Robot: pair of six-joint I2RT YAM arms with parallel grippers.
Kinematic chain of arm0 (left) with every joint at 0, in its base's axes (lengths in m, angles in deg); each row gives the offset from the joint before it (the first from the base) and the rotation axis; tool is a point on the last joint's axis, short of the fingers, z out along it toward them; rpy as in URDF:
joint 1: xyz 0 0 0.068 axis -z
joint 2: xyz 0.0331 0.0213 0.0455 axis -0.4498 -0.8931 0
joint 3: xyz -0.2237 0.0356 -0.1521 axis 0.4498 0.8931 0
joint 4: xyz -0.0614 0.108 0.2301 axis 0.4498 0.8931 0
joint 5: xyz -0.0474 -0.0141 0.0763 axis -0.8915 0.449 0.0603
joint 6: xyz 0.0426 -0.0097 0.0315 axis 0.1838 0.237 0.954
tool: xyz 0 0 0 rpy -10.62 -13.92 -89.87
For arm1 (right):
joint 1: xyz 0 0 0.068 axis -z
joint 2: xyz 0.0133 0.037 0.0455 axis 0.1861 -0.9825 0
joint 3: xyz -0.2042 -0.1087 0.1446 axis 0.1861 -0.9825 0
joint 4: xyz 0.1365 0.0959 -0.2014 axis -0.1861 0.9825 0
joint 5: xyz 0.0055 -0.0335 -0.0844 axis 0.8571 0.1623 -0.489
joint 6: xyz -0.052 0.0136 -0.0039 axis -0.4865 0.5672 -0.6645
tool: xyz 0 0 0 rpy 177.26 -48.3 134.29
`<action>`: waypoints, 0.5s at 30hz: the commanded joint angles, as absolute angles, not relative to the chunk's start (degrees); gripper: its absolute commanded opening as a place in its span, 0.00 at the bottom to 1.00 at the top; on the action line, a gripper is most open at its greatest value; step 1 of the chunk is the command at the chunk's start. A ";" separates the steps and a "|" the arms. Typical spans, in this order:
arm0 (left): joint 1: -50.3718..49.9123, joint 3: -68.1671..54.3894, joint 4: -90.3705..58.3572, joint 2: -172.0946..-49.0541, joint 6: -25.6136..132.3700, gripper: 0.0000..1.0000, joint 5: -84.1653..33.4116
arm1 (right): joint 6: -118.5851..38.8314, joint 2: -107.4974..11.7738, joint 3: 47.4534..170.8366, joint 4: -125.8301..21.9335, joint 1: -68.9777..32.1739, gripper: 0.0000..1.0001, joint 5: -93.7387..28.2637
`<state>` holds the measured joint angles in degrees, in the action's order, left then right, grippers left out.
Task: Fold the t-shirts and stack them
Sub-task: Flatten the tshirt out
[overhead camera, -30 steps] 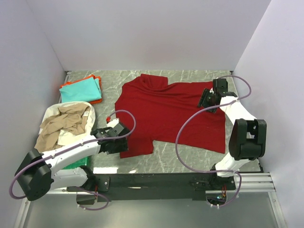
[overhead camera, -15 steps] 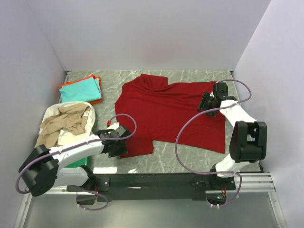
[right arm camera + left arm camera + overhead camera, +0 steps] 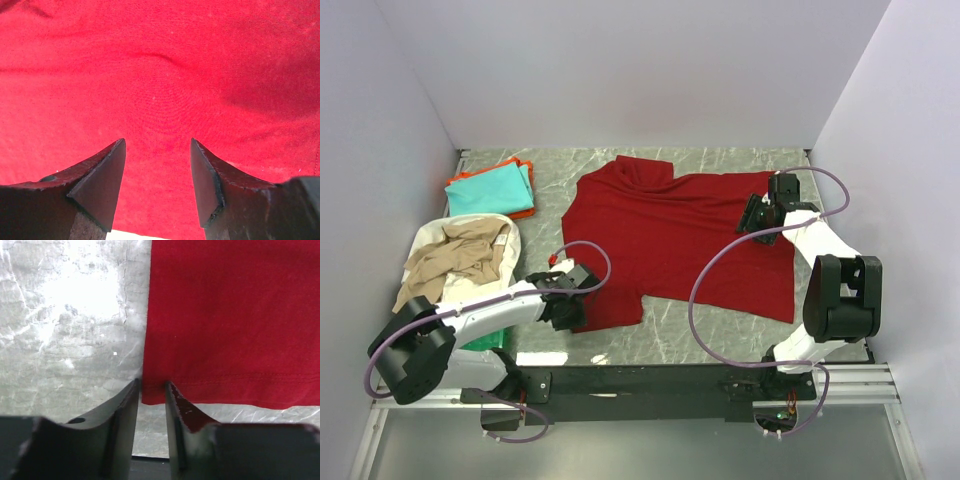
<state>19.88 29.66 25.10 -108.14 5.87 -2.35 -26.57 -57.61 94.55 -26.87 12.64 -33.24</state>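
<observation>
A large dark red t-shirt [image 3: 670,240] lies spread flat on the marble table. My left gripper [image 3: 570,305] is down at its near left hem corner. In the left wrist view the jaws [image 3: 152,385] stand narrowly open, with that corner of the red cloth [image 3: 235,315] lying flat between the tips. My right gripper [image 3: 757,215] hovers open over the shirt's right side, and red fabric [image 3: 160,65] fills the view behind its jaws [image 3: 157,145]. Folded teal and orange t-shirts [image 3: 492,188] sit stacked at the back left. A crumpled beige t-shirt [image 3: 455,260] lies on white cloth at the left.
A green tray [image 3: 485,345] peeks out under the left arm near the front edge. Walls close in the table at the left, back and right. The black mounting rail [image 3: 650,380] runs along the near edge.
The left gripper slid forward to the shirt's hem corner and its jaws narrowed around it. The right arm shifted slightly toward the near edge, then stayed still.
</observation>
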 commanded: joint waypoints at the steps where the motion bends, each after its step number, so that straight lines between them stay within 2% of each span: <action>1: 20.12 30.74 23.45 -109.61 6.07 0.31 -2.70 | -26.13 -57.04 94.24 -28.81 13.10 0.61 -33.79; 11: 20.20 31.79 21.26 -110.05 6.42 0.01 -3.41 | -26.21 -56.25 93.80 -28.99 13.10 0.61 -33.79; 15: 20.12 29.70 20.90 -108.04 7.47 0.01 -2.62 | -25.51 -55.11 92.66 -29.25 13.10 0.61 -33.96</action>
